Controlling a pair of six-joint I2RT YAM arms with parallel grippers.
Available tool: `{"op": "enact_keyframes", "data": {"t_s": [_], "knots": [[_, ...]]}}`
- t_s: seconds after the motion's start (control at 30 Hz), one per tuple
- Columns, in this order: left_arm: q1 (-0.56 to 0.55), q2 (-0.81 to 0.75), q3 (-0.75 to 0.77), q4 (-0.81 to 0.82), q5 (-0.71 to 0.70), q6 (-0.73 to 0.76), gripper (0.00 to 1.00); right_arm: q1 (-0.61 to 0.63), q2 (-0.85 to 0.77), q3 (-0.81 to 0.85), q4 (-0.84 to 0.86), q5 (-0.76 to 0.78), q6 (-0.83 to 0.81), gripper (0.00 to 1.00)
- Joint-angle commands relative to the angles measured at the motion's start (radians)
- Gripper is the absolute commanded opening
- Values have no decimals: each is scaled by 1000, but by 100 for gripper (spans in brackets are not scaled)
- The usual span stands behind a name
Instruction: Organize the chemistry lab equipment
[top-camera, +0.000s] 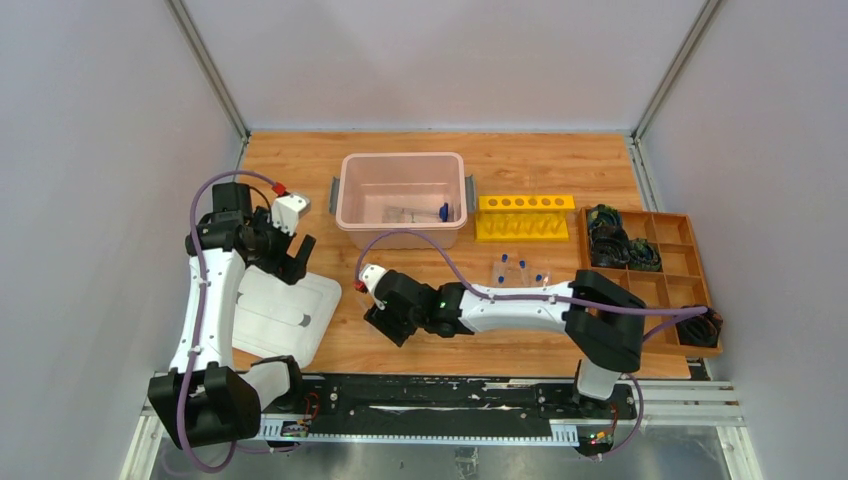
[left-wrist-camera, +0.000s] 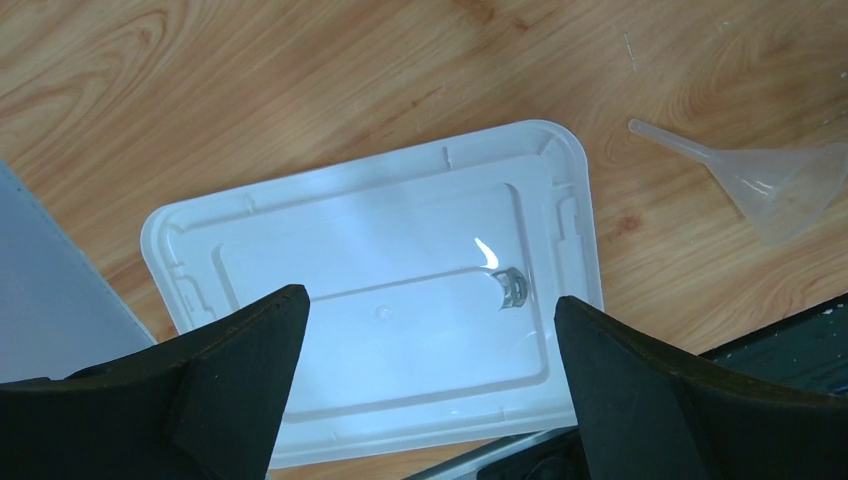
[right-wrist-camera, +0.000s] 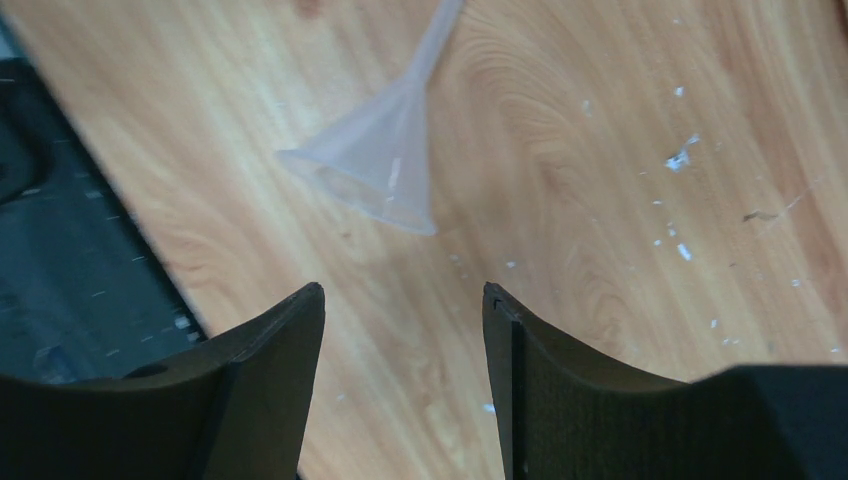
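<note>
Table (top-camera: 300, 160): wood-grain top, smooth, low sheen, with scattered white flecks.
Pink bin (top-camera: 402, 195): translucent plastic, smooth walls.
Lid (left-wrist-camera: 400, 250), left-front of bin: white plastic, glossy, catching glare.
Funnel (right-wrist-camera: 385, 165), in front of bin: frosted translucent plastic.
Rack (top-camera: 525, 217), just right of bin: opaque yellow plastic, smooth.
Compartment tray (top-camera: 675, 262), further right of bin: bare wood, matt.
Gripper fingers (right-wrist-camera: 560, 390): matt black.

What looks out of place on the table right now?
A clear funnel lies on its side on the table beside the white lid, ahead of the open right gripper. Nearby, white flecks dot the table.
</note>
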Motion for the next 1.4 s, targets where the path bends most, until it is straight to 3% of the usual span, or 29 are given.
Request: {"op": "enact_keyframes", "data": {"t_s": [0.0,0.23,0.5,0.6,0.77,1.1,1.27,1.37], "knots": [[10,-21,14,-39,-4,44,100,-1,60,48,24,136,-145,62],[13,-21,-1,-57,-19,74,100,-1,104,33,180,131,-313,59],[23,-12,-29,-57,-65,105,100,-1,153,52,231,34,-357,48],[23,-7,-29,-57,-75,106,100,1,178,77,216,14,-340,35],[23,6,-24,-57,-97,106,100,1,179,122,128,58,-281,1],[23,32,-9,-56,-72,82,100,-48,-143,74,40,37,-166,0],[23,46,-2,-54,-88,81,100,-205,-284,113,22,-131,-18,0],[25,49,-1,-54,-99,81,100,-352,-277,163,26,-245,106,0]]}}
